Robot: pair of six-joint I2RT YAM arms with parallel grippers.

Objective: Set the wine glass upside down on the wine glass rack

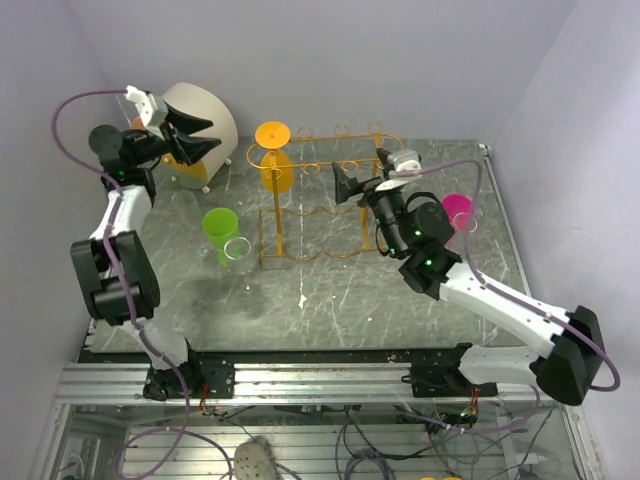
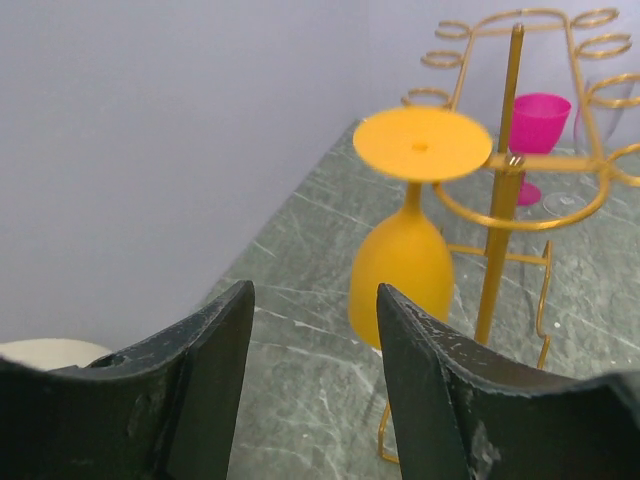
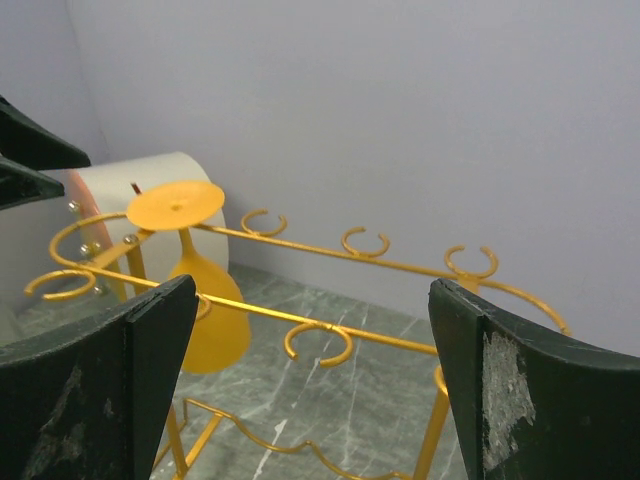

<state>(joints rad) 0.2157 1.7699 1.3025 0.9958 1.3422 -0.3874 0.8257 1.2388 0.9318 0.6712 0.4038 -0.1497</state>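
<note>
Wine glass (image 2: 402, 270) inverted, stem vertical, foot seemingly resting on rack (image 2: 495, 250)

Even, soft overhead light; faint shadows; wrist views blurred up close.

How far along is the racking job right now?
Done: an orange glass hangs upside down at the left end of the rack. In hand: nothing; left tool and right tool are open and empty. Left, if more must go up: a green glass, a clear glass and a pink glass stand on the table.
</note>
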